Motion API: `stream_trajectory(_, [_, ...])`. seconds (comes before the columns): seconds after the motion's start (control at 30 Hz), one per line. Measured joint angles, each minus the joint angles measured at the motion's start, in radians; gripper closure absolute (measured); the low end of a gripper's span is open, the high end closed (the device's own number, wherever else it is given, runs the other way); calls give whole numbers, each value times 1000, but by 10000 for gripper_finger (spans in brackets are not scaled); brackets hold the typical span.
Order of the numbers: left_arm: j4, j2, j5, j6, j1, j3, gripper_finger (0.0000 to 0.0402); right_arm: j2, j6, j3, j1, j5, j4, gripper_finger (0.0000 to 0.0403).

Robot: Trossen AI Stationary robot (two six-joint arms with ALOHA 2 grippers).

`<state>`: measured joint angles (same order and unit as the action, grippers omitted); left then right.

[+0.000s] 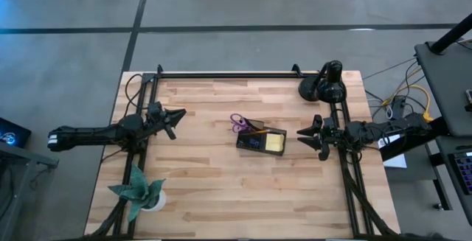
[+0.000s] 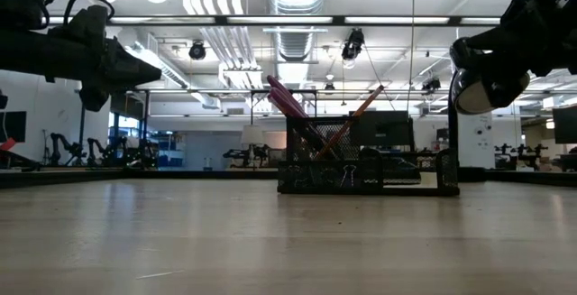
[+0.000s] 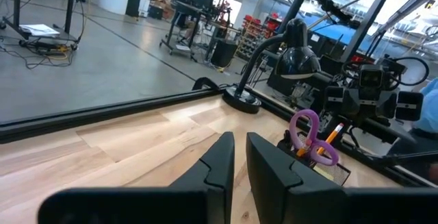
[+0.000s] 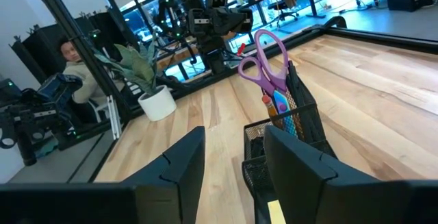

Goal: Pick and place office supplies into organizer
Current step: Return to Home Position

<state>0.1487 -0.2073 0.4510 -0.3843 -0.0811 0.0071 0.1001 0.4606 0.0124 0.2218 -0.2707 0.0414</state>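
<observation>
Standing near the middle of the pale wood-plank surface (image 1: 221,189), the rectangular black wire-mesh organizer (image 1: 261,141) holds purple-handled scissors (image 1: 237,123) and thin orange pencils (image 1: 256,131) leaning upright at its end toward the left arm. A flat, square yellow sticky-note pad (image 1: 276,143) lies in the compartment at the other end. The left end effector (image 3: 239,140) hangs well apart on the organizer's left, its flat dark fingers a narrow gap apart and empty, while the right end effector (image 4: 234,133) hangs near the organizer's right end, its fingers wider apart and gripping nothing.
</observation>
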Motion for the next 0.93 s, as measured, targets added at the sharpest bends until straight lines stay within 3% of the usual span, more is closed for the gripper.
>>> stream_trajectory(0.93, [0, 1, 0, 0, 0, -1, 377, 0, 0, 0, 0, 0, 0, 260])
